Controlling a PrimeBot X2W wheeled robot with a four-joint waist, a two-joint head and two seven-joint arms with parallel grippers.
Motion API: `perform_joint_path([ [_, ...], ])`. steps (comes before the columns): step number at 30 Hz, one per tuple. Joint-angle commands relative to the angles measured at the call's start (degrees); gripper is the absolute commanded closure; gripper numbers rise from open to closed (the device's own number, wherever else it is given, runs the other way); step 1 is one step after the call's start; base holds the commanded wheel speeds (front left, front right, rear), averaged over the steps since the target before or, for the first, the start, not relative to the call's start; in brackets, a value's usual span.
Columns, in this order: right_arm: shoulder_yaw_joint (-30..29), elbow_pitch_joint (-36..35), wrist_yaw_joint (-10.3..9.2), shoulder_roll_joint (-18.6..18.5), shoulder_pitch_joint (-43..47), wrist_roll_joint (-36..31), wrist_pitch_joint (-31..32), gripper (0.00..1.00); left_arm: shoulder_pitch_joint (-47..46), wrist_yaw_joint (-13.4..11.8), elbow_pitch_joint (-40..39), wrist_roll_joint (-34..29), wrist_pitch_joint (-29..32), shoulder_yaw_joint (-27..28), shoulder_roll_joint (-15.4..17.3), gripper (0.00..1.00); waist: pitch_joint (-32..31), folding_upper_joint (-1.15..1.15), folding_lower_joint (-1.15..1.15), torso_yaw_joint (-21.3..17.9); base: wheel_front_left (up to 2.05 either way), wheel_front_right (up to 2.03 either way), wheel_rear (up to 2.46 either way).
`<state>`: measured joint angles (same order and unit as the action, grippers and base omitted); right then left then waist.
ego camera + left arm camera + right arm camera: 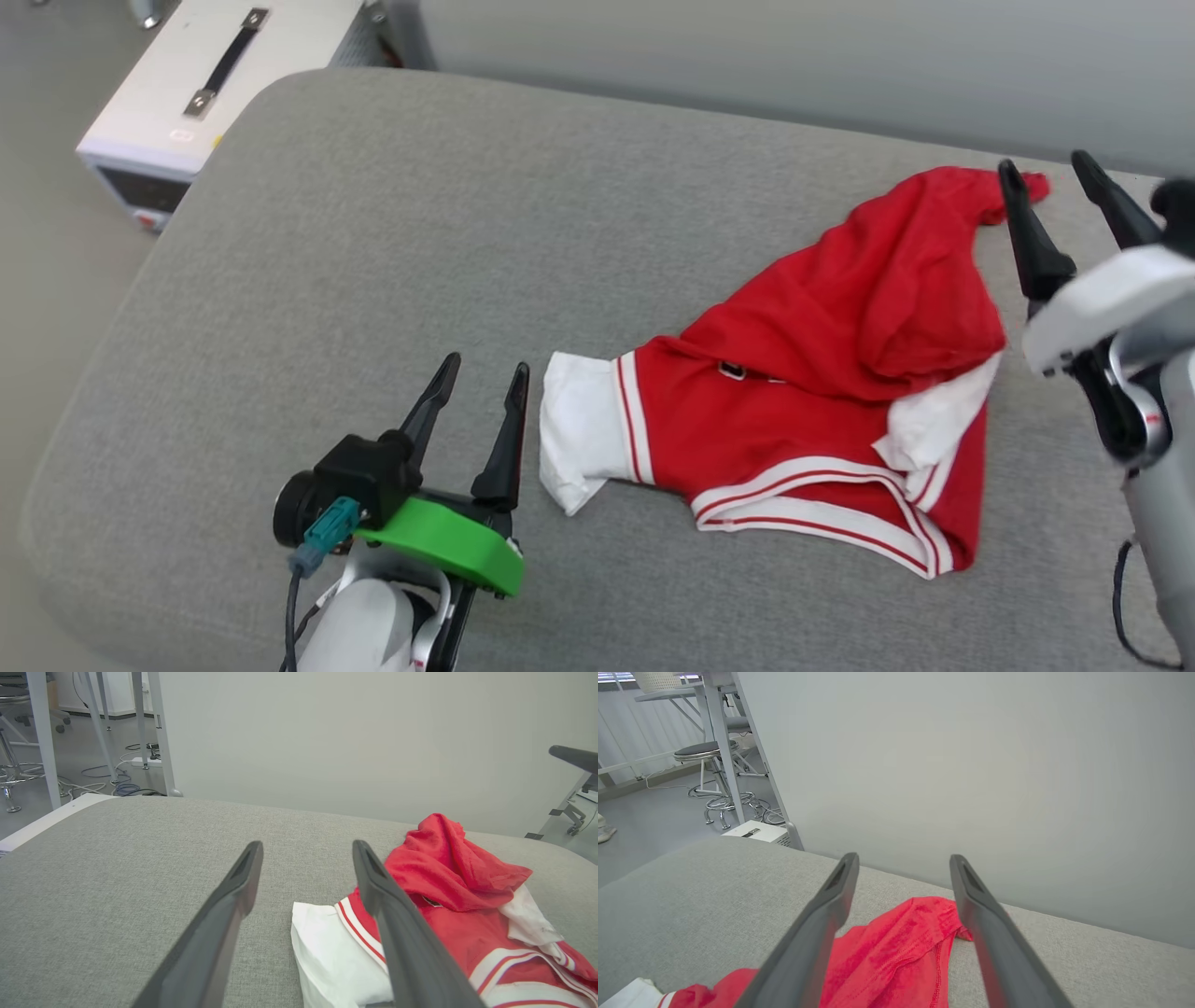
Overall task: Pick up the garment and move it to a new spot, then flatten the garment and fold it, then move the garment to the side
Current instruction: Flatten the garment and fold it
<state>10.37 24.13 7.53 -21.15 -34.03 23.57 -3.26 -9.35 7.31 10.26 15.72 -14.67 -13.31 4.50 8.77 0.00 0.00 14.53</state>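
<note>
The garment (822,373), a red T-shirt with white sleeves and striped trim, lies crumpled on the right half of the grey cushion (373,233). One white sleeve (583,429) sticks out to its left. My left gripper (485,373) is open just left of that sleeve, nothing between its fingers. My right gripper (1050,177) is open at the far right, beside the shirt's far red tip (980,191). The left wrist view shows the sleeve (327,952) and bunched red fabric (444,868) past the left gripper (306,847). That red tip (915,933) lies below my open right gripper (903,858) in the right wrist view.
A white box with a dark handle (215,75) stands on the floor off the cushion's far left corner. A pale wall (794,56) runs behind the cushion. Stools and table legs (719,779) stand further left. The cushion's left half is bare fabric.
</note>
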Motion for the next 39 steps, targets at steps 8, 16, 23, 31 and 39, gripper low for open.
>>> perform_joint_path([
  [8,-10.30,-15.54,-0.04,6.27,19.73,0.50,-2.85,0.00,2.62,0.17,0.19,0.19,-0.33,1.56,0.45,0.00,-4.52,0.00,0.00,-6.23,0.00,0.00,0.00],
  [16,-14.58,-24.46,-0.04,13.15,32.35,-3.08,-0.94,0.00,3.25,0.17,-0.10,0.11,-0.33,2.24,0.65,0.00,-4.75,0.00,0.00,-8.20,0.00,0.00,0.00],
  [23,-14.01,-28.21,-0.04,12.96,34.06,-5.10,4.33,0.00,2.52,0.18,-0.05,0.25,-0.33,1.22,0.81,0.00,-3.33,0.00,0.00,-7.71,0.00,0.00,0.00],
  [31,-8.49,-32.59,-0.04,9.03,30.79,-4.95,28.76,0.00,1.84,0.18,-1.36,0.50,-0.33,1.21,0.40,0.00,-0.96,0.00,0.00,-5.75,0.00,0.00,0.00],
  [39,-5.44,-33.92,-0.04,7.67,24.41,-3.98,50.70,0.00,0.26,0.18,-2.06,0.79,-0.33,0.19,-0.31,0.00,1.91,0.00,0.00,-2.36,0.00,0.00,0.00],
])
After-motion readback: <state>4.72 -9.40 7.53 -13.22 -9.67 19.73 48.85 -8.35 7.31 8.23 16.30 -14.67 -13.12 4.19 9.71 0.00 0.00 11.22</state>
